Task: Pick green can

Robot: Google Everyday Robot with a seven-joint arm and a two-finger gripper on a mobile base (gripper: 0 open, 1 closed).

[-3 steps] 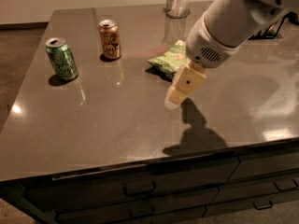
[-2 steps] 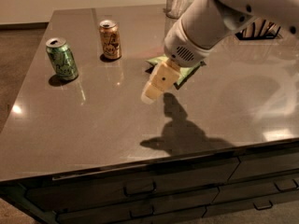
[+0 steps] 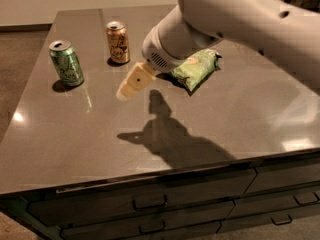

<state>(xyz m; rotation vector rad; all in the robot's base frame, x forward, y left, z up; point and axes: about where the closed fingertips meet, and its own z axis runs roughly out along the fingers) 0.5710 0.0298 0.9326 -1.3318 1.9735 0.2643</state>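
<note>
The small shiny green drink can (image 3: 66, 63) stands upright on the grey tabletop (image 3: 225, 124), left of the orange-brown can (image 3: 118, 42). The cream tool (image 3: 131, 83) hovers just in front of that orange-brown can; it is spread wide. It should probably travel left, level, and straddle the green can mid-body.

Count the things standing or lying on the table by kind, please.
Cans: 2 (green can, orange-brown can)
Chip bags: 1 (green chip bag)
Total: 3
The hand hangs over the table, between the two cans and the chip bag.
</note>
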